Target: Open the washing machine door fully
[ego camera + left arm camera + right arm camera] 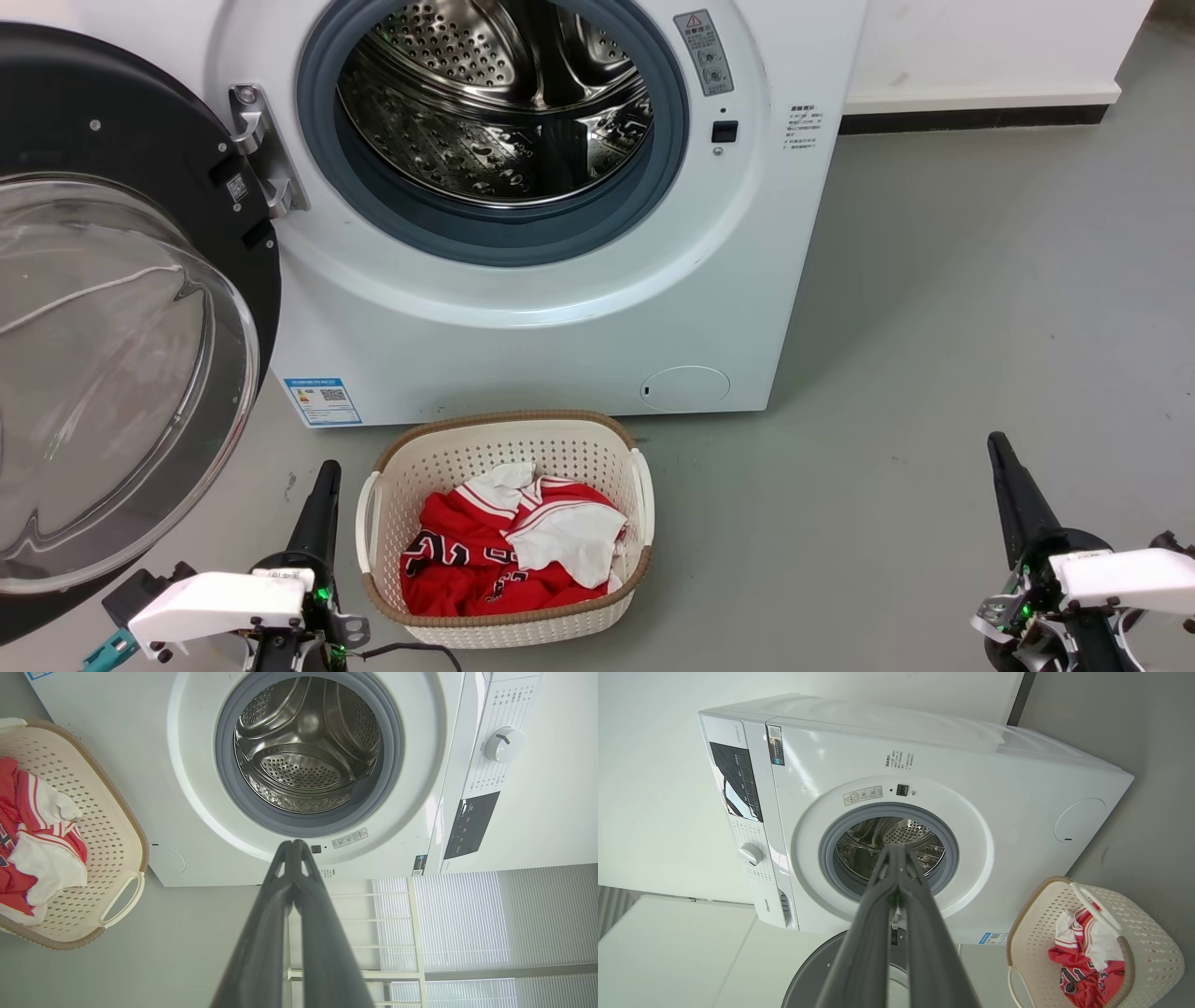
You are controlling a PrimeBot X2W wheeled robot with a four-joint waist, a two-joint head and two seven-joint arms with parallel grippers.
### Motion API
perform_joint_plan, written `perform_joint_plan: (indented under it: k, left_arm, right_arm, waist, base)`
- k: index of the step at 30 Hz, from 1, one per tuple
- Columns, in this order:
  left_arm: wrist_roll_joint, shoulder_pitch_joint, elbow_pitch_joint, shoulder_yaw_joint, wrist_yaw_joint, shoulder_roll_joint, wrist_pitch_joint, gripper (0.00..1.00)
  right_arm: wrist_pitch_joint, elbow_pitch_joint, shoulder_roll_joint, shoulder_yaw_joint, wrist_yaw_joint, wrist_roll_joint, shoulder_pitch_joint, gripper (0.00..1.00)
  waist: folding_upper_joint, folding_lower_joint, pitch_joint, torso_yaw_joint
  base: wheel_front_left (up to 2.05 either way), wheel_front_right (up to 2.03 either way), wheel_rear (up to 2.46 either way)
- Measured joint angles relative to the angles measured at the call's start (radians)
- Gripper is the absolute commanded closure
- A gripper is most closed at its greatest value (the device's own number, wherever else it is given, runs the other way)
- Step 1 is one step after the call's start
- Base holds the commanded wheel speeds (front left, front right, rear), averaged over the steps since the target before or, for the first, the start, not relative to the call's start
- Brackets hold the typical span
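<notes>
The large round glossy black washing machine door [121, 336], with its bulging clear glass bowl, stands swung wide on the left side of the white boxy front-loading washing machine [560, 317]. It hangs from a metal hinge [257, 149], and the bowl faces outward into the room. The grey-rimmed opening and the perforated steel drum [495, 103] are fully uncovered.

The left tool [328, 469] sits low on the left over the grey floor [934, 327]. Its two dark fingers are pressed together and hold nothing. It is near the lower right rim of the door without touching it, between the door and a cream perforated plastic laundry basket [467, 457]. In the left wrist view its joined tips [293, 843] point at the machine's front just below the opening.

The right tool [995, 439] is likewise closed and empty, out on the right and well apart from the door. In the right wrist view its tips [896, 848] point toward the drum, with the door's dark rim [817, 975] below them.

The basket stands on the floor just before the machine's front and holds a crumpled red and white garment [495, 551].
</notes>
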Motion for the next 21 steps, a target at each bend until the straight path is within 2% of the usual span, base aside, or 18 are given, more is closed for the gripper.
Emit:
perform_joint_plan:
  k: [21]
  left_arm:
    - [-0.146,-0.035,0.022,0.014,-0.015,-0.001,0.042,1.00]
  right_arm:
    - [0.041,0.029,0.002,-0.013,0.000,0.146,-0.037,1.00]
  waist:
    - [0.0000,0.0000,0.003,0.005]
  base:
    - [0.00,0.00,0.00]
